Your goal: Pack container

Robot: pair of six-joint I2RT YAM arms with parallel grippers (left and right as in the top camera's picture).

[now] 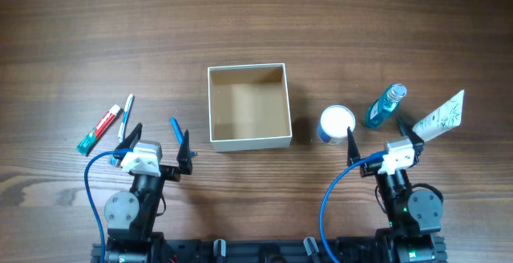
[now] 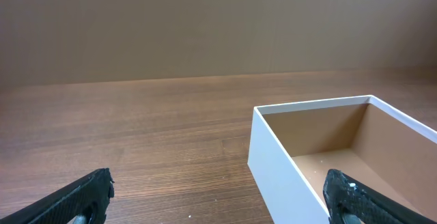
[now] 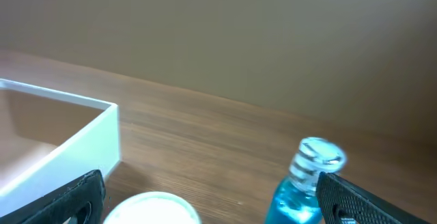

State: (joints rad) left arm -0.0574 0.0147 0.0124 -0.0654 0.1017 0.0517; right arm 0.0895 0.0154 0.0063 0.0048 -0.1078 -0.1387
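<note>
Overhead: the left gripper (image 1: pixel 158 139) has its jaws spread wide with nothing between them. The container (image 1: pixel 249 142) sits on the wooden table (image 1: pixel 256 22) ahead of these jaws and off to their right, its tan floor bare. A thin blue stick (image 1: pixel 175 126) lies just ahead of their right finger. A toothbrush (image 1: pixel 124 117) and a toothpaste tube (image 1: pixel 98 131) lie off to their left. The right gripper (image 1: pixel 383 139) is likewise spread and holds nothing. A white round jar (image 1: pixel 337 123) lies just ahead of its left finger, a blue bottle (image 1: pixel 385 107) lies ahead between the jaws, and a printed white packet (image 1: pixel 439 116) is by the right finger.

Left wrist: between the parted jaws lies bare wood, and the container's near corner (image 2: pixel 273 156) reaches in ahead of the right finger.

Right wrist: the jaws stand apart. The jar's top (image 3: pixel 153 210) shows low between them, the bottle (image 3: pixel 304 183) rises just inside the right finger, and the container's corner (image 3: pixel 89 142) lies ahead of the left finger.
</note>
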